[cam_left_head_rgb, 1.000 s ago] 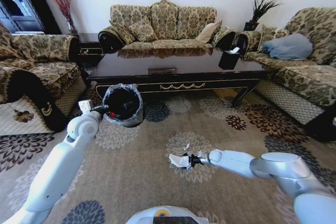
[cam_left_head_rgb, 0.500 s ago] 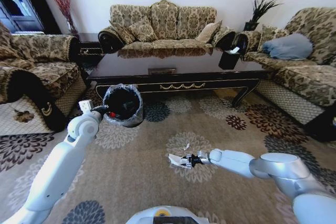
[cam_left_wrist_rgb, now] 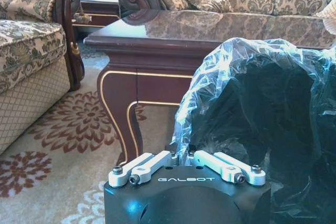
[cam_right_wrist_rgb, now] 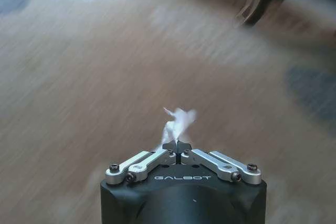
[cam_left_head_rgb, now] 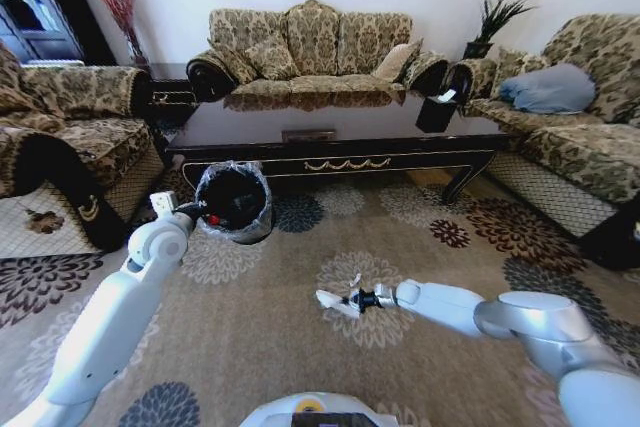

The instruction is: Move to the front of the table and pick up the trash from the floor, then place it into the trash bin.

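Observation:
A white crumpled piece of trash [cam_left_head_rgb: 331, 301] [cam_right_wrist_rgb: 178, 119] is pinched in my right gripper [cam_left_head_rgb: 352, 300] [cam_right_wrist_rgb: 177, 147], which is shut on it low over the floor [cam_left_head_rgb: 280, 347]. Another small white scrap [cam_left_head_rgb: 354, 280] lies on the carpet just beyond it. The black trash bin [cam_left_head_rgb: 235, 202] [cam_left_wrist_rgb: 273, 114] with its clear liner stands in front of the table [cam_left_head_rgb: 330, 137] [cam_left_wrist_rgb: 152, 51], toward its left end. At the bin's near rim, my left gripper [cam_left_head_rgb: 196, 213] [cam_left_wrist_rgb: 182, 156] has its fingers together on the edge of the liner.
Patterned sofas surround the table on the left [cam_left_head_rgb: 70, 137], back [cam_left_head_rgb: 310, 47] and right [cam_left_head_rgb: 580, 117]. A black tissue box [cam_left_head_rgb: 437, 112] sits on the table's right end. Open carpet lies between my two arms.
My right gripper has shifted slightly left and away from me with the white trash in it. The left arm and the bin have hardly moved.

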Robot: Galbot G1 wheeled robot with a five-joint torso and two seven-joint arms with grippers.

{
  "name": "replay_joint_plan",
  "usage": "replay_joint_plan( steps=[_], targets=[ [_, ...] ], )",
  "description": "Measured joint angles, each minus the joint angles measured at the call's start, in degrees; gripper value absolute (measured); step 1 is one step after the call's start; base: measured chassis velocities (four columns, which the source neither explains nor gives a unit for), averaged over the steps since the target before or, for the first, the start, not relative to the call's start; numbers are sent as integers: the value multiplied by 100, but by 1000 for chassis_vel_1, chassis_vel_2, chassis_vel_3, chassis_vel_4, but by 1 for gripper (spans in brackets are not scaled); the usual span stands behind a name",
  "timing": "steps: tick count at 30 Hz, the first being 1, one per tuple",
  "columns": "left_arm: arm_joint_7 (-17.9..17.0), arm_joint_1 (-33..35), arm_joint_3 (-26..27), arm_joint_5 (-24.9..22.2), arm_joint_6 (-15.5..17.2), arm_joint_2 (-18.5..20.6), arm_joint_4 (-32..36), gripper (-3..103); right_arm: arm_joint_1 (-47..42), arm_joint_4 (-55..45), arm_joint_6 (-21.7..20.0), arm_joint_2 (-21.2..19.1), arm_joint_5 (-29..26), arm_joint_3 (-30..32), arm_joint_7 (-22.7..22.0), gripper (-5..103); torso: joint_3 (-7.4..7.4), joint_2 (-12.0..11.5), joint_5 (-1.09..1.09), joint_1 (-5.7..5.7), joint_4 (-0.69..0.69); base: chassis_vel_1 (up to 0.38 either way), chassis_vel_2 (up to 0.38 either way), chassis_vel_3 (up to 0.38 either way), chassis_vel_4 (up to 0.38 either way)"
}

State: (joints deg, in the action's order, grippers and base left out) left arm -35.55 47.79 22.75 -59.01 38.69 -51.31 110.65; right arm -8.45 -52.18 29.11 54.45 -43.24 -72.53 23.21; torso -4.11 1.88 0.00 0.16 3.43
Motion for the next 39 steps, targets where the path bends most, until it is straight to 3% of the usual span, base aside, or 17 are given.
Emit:
replay_joint_plan(
  steps=[3,9,12,13,21,29,39],
  targets=[
    [-70,74,-29,-7,-1,-51,-19,2,287,-828,-18,-186,-301,395,-530,0,0,0,-1,0,-1,0,0,0,0],
    [-115,171,-57,-22,-1,-73,7,2,389,-1496,-22,-373,-364,770,-803,0,1,0,-1,0,0,0,0,0,0],
    [-153,230,-96,-31,0,-64,3,2,409,-1929,2,-495,-300,1180,-1003,0,1,0,0,0,1,0,0,0,0],
    [-194,238,-136,-85,-1,-58,-41,2,427,-2235,0,-538,-383,1580,-1244,0,1,0,0,0,2,0,0,0,0],
    [-256,170,-261,-217,-2,-25,-158,2,635,-2698,-10,-482,-528,2198,-1630,0,1,0,0,0,2,0,0,0,0],
    [-274,89,-334,-351,-2,-51,-350,2,818,-2830,-44,-221,-601,2254,-2052,0,0,0,-1,0,0,0,0,0,0],
    [-266,-136,-443,-423,7,-220,-652,2,1264,-2802,-92,396,-804,1775,-2323,0,0,0,-2,0,1,0,0,0,0]
  ],
)
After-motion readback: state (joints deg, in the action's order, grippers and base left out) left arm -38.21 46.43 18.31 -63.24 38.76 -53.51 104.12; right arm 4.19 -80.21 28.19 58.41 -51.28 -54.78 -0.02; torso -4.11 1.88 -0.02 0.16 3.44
